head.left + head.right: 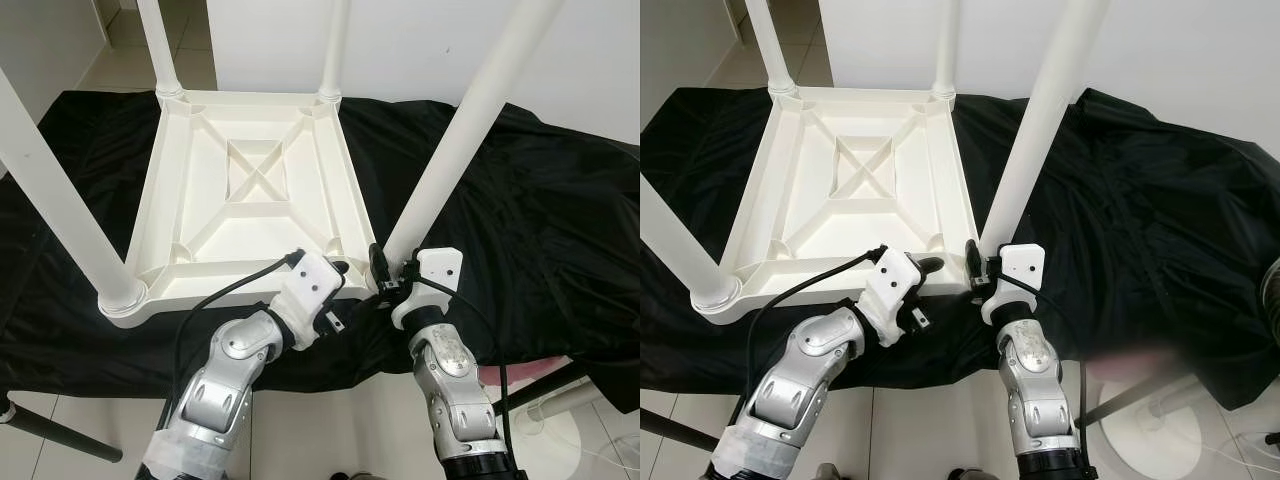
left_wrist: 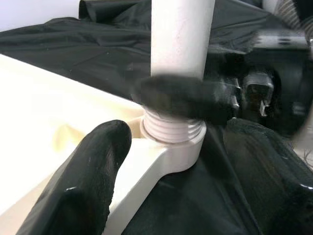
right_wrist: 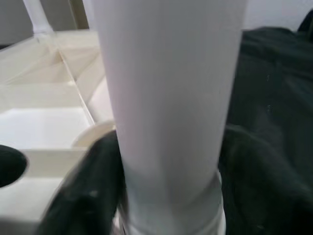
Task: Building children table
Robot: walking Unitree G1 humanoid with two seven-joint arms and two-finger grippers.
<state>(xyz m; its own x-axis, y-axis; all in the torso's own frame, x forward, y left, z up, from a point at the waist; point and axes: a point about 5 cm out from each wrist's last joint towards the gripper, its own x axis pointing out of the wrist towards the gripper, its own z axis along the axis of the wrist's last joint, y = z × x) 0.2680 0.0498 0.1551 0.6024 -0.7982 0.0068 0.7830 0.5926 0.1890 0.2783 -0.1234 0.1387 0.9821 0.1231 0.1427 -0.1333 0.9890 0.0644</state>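
Observation:
A white plastic children's table lies upside down on a black cloth, with its legs standing up. The near right leg sits in its corner socket, and its threaded base shows just above the socket. My right gripper is shut on this leg low down, with a black finger on each side of it. My left gripper is open beside that same corner, one finger over the table's rim and the other over the cloth.
The black cloth covers the low surface all round the table. Three more legs stand at the near left, far left and far right. A dark tube and a white stand base are on the tiled floor.

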